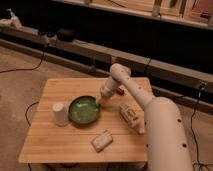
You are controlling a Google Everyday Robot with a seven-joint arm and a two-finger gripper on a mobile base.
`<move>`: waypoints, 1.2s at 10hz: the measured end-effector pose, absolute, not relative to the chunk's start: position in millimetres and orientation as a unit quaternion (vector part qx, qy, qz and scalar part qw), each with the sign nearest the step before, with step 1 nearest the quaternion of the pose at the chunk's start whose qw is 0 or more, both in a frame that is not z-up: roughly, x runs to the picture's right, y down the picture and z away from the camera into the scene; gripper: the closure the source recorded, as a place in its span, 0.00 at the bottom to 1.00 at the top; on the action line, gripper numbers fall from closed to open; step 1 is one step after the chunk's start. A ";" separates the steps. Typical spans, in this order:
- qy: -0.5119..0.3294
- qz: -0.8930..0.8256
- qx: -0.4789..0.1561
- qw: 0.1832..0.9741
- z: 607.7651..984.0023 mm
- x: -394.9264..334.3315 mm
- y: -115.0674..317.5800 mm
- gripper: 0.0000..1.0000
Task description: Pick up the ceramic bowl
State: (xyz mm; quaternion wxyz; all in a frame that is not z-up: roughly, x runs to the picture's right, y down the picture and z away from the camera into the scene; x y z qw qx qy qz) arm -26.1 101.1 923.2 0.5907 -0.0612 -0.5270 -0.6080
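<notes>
Gripper (100,104) sits at the right rim of the ceramic bowl (82,110), coming down from the white arm (131,87) that reaches in from the right; can't tell whether its fingers are spread or closed, or whether it has hold of the rim; bowl is glossy green w/ darker rim, resting on the wooden table (65,142) about mid-table, slightly left of centre; white cup (60,114) stands upside down just left of the bowl, nearly touching it; bottle (131,118) w/ a pale label lies on its side to the right of the bowl, label text unreadable; small light packet (101,141) lies near the front edge, no legible writing; small red item (120,91) sits beyond the arm, towards the far right.
</notes>
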 end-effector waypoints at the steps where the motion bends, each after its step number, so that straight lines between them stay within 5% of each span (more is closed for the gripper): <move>1: -0.529 -0.601 -0.057 0.596 921.4 -25.6 98.3 0.87; 12: -0.487 -0.603 -0.002 0.632 817.1 20.2 32.1 0.87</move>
